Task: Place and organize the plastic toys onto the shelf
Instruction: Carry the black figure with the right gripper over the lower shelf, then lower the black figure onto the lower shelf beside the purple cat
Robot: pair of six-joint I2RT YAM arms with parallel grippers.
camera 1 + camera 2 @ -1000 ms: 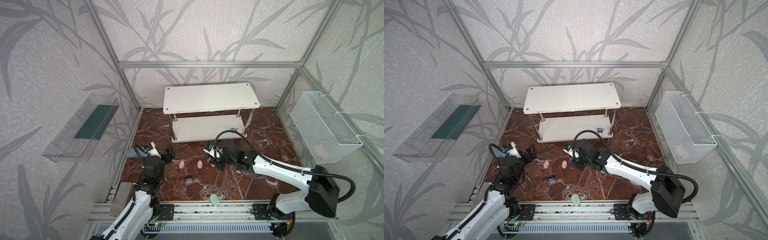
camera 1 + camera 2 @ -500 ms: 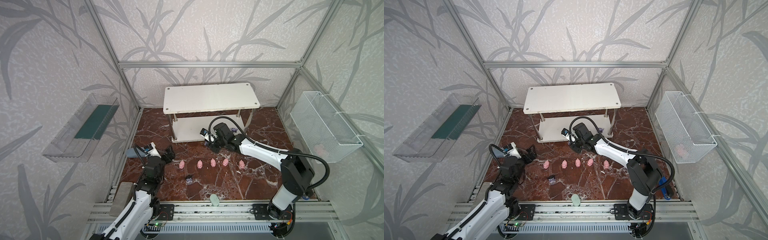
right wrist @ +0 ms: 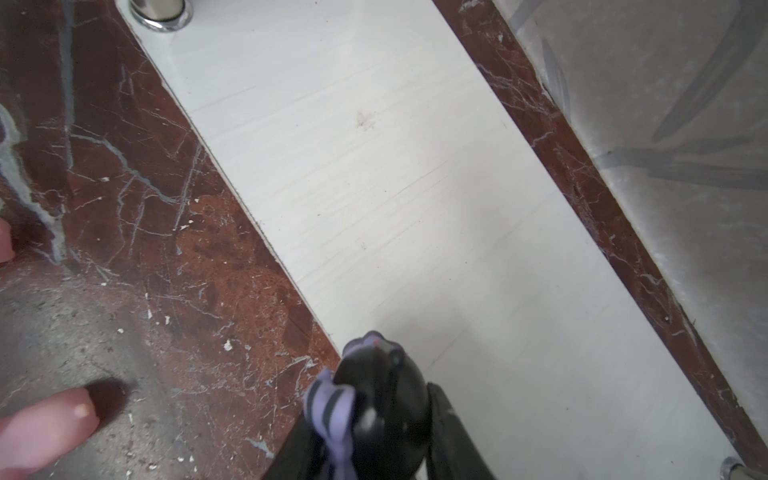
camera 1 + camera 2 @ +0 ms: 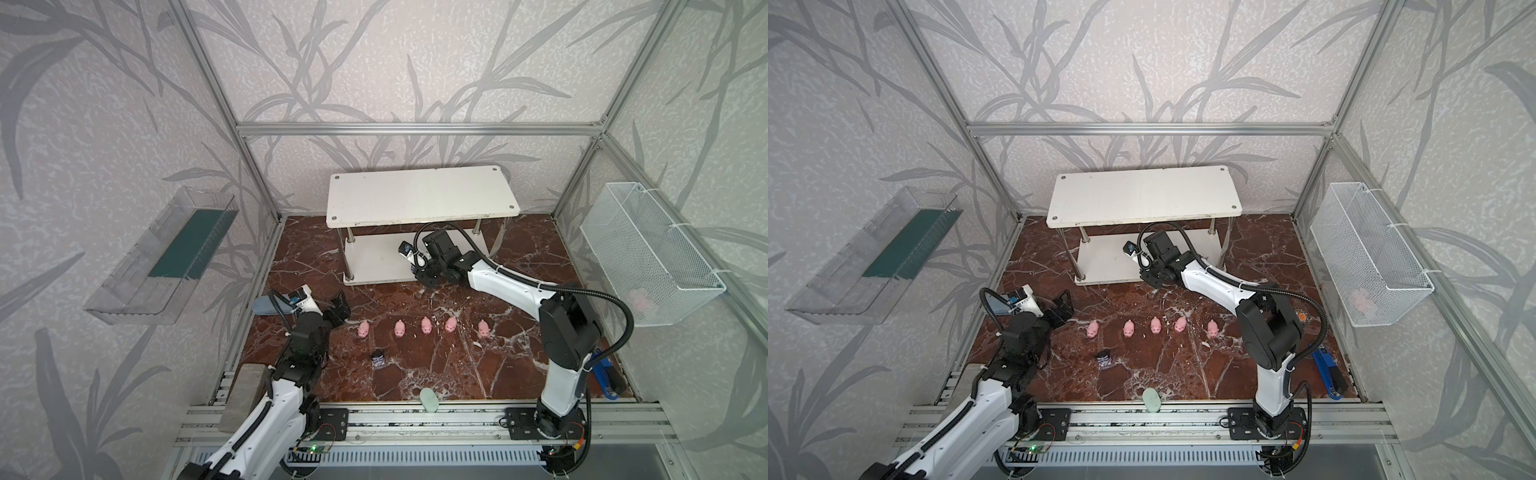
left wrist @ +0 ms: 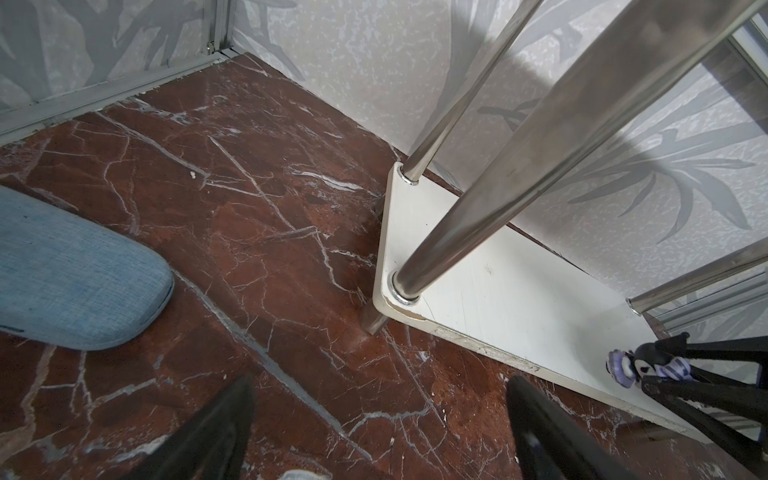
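at the far left a clear tray (image 4: pixel 162 257) hung on the wall, and a grey-blue case (image 4: pixel 262 305) lay on the floor below it. just beside the case the left gripper (image 4: pixel 340 309) hovered low, aimed toward the shelf's left end. its jaws were spread wide with nothing between them; the left wrist view showed only bare marble between the fingers (image 5: pixel 216 432).

to its right five pigs (image 4: pixel 426 325) stood in one row running left to right, from the leftmost pig (image 4: pixel 363 330) to the rightmost pig (image 4: pixel 483 328), well apart from the shelf. each pig's long axis ran roughly front to back, across the row; which end was the snout was too small to tell. the loose figurine (image 4: pixel 378 358) sat nearer the rail, just right of the leftmost pig. a green oval (image 4: pixel 429 400) lay at the floor's near edge, its long axis front to back.

the shelf (image 4: pixel 419 195) stood along the back wall, long axis left to right. the right gripper (image 3: pixel 374 436) was clenched on the held figurine (image 3: pixel 378 390) at the lower board's front edge. its round head stuck out past the fingertips, and its face was turned toward the left arm (image 5: pixel 638 365). whether it touched the board could not be told. a wire basket (image 4: pixel 648 257) hung at the far right.
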